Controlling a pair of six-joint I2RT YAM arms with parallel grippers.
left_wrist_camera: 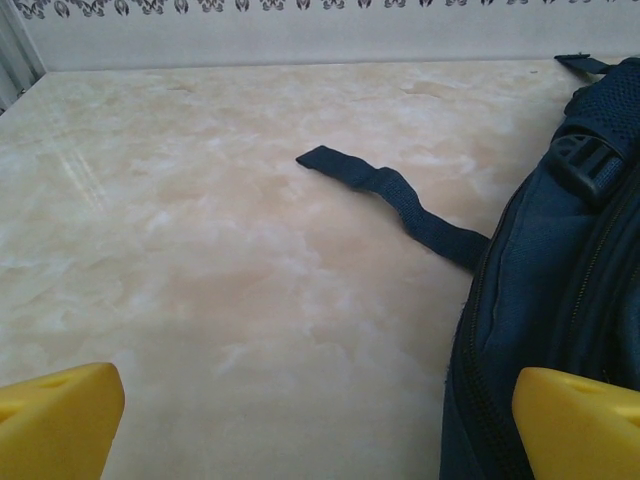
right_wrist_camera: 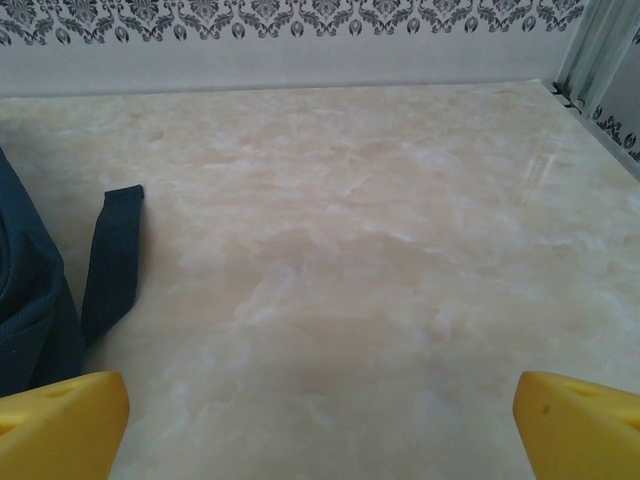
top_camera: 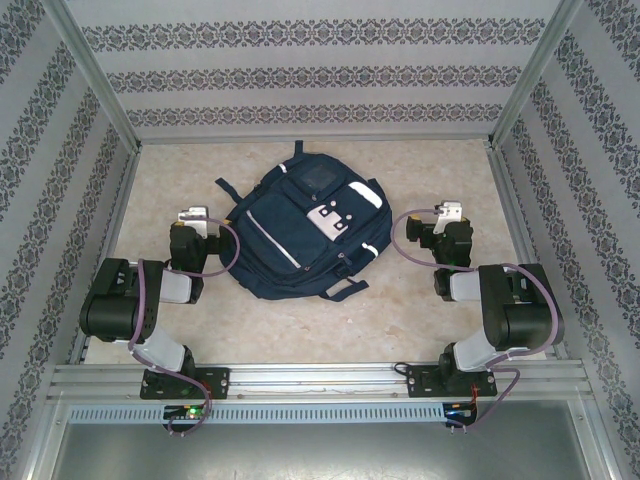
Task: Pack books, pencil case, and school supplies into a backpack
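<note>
Backpack (top_camera: 300, 240) between left claw (top_camera: 190, 215), right claw (top_camera: 448, 211), strap (left_wrist_camera: 390, 192) loose on table (left_wrist_camera: 200, 280)

This looks like a robot test lab. The table (top_camera: 300, 330) has a pale, stone-look top and is boxed in by patterned walls (top_camera: 320, 60) and shiny metal bars (top_camera: 320, 378). Two black robot arms, the left arm (top_camera: 125, 310) and the right arm (top_camera: 515, 315), are bolted at the table's near edge, with purple wires (top_camera: 232, 250) looping from them.
</note>
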